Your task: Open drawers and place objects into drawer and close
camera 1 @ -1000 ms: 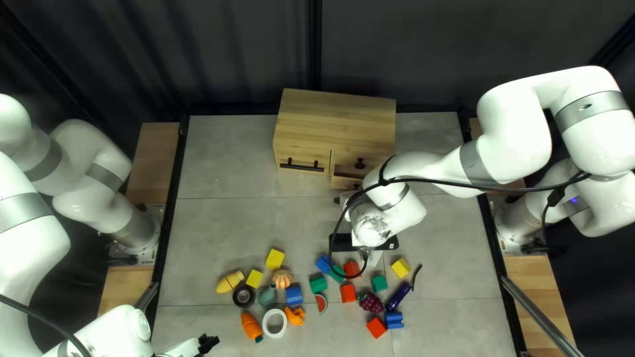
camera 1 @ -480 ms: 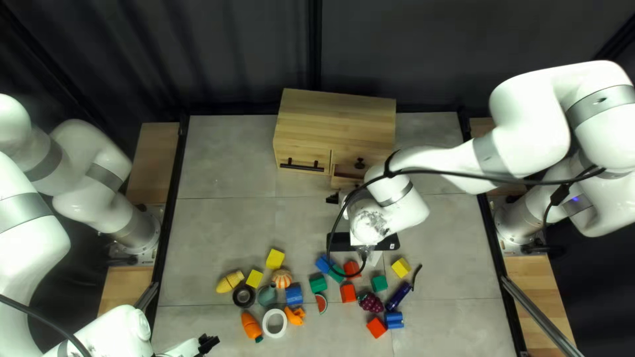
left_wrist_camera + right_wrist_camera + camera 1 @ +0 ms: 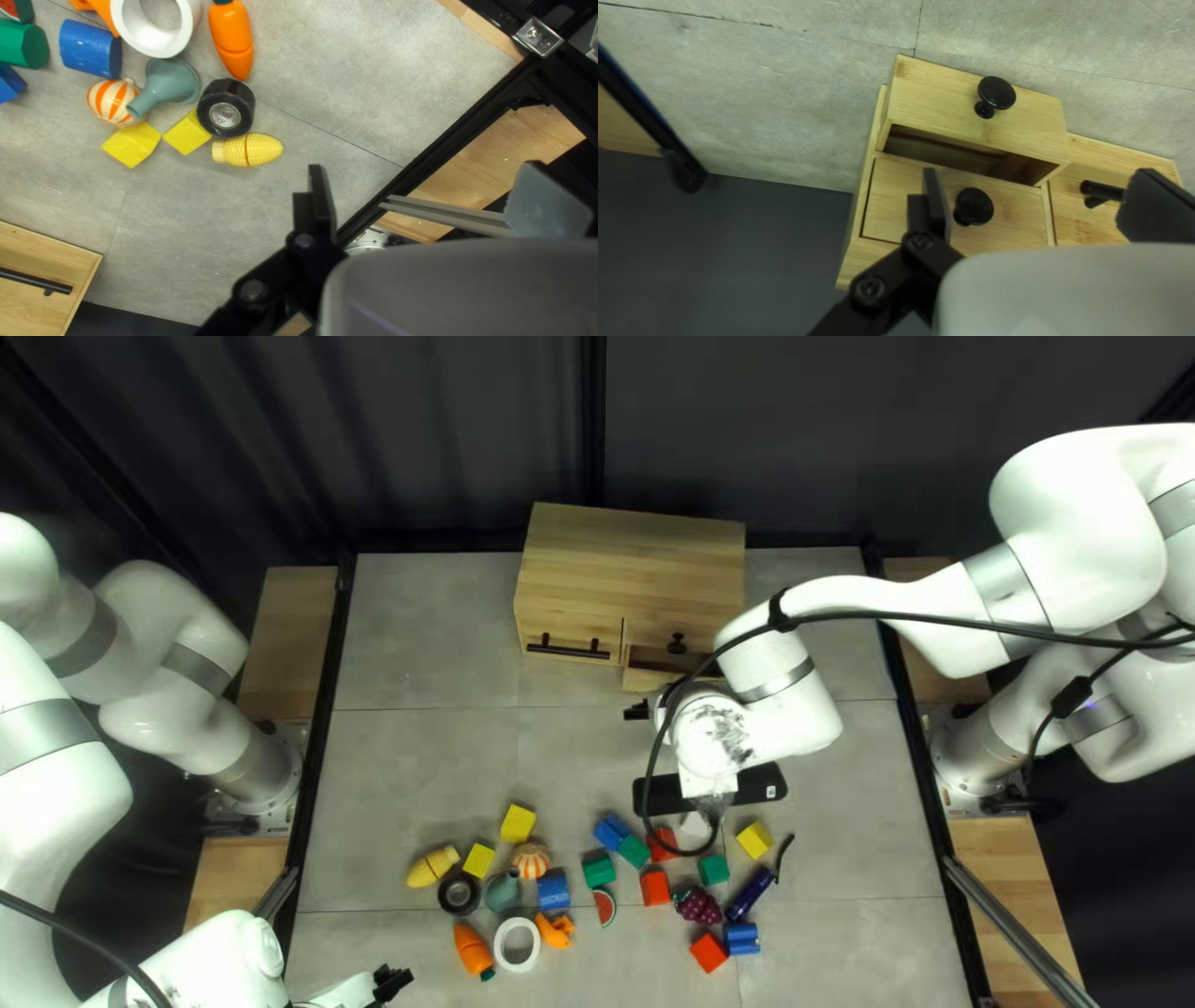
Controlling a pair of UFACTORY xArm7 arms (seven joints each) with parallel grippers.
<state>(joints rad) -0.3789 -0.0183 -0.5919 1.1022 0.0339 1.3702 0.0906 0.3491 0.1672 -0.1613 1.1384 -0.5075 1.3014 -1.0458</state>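
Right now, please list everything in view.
Table: one, grey, centre
Cabinet: one, wooden, far edge
Drawers: two, wooden, in cabinet, lower open
Knobs, handle: three, black, on cabinet
Blocks: about twelve, yellow, green, blue, red, near edge
White piece: one, beside red block
Ring: one, white, near edge
Carrot, toy: one each, orange, beside ring
Corn, wheel: one each, yellow, black, adjacent
Funnel, ball: one each, grey, orange-striped, near wheel
Watermelon: one, red, near edge
Grapes, eggplant: one each, purple, near edge
Arms: two, white, table sides
Left gripper, right gripper: one each, black, on arms
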